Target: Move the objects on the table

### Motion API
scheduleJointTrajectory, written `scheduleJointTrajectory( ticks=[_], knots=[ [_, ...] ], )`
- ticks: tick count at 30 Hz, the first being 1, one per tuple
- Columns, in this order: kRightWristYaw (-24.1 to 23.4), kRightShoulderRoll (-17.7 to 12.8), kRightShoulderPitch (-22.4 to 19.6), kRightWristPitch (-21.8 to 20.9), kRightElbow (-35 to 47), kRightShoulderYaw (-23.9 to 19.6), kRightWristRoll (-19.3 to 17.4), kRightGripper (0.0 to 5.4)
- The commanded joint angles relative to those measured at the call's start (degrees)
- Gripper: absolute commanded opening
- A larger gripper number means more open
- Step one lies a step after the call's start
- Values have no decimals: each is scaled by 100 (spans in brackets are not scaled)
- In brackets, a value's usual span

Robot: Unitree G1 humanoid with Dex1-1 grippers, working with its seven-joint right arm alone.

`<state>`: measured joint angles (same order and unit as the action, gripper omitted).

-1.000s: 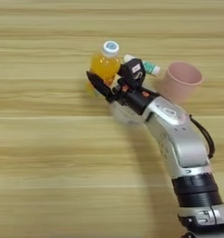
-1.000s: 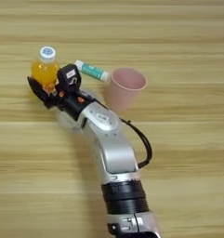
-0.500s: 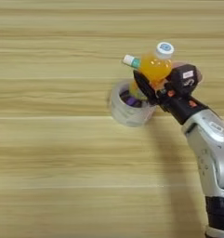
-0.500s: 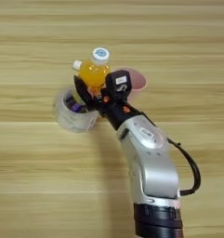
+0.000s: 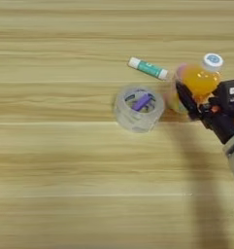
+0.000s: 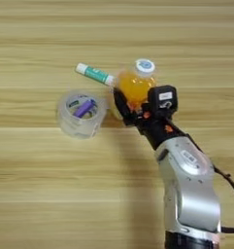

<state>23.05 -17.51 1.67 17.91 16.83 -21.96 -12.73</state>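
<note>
The orange juice bottle (image 6: 136, 85) with its white cap (image 6: 145, 64) is tilted in my right gripper (image 6: 130, 98), which is shut on its lower part. One black finger (image 5: 185, 98) lies across the bottle's left side; the other is hidden behind it. The clear round tub (image 6: 81, 115) stands on the table (image 6: 36, 194) just left of the gripper, apart from it, with the purple stick (image 6: 84, 108) inside. The silver forearm (image 6: 189, 170) comes up from the bottom right.
A green and white tube (image 6: 94, 74) lies on the wood behind the tub, its right end close to the bottle. A pinkish blur (image 5: 178, 73) shows at the bottle's left edge; I cannot tell what it is.
The gripper has carried the bottle rightward, from left of the green tube to its right. The tub, once under the arm, now stands uncovered. The whole picture has not shifted.
</note>
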Motion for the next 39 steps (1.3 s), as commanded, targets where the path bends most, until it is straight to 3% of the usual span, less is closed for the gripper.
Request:
scheduleJointTrajectory(
  ticks=[1, 19, 33, 39],
  knots=[
    [-98, -326, -210, -421, 0, -428, -153, 341],
    [-290, -372, -256, -598, -601, -705, -135, 341],
    [-709, -644, -581, -1288, -1823, -670, 296, 341],
    [-776, -692, -758, -1473, -2282, -658, 301, 341]
  ],
)
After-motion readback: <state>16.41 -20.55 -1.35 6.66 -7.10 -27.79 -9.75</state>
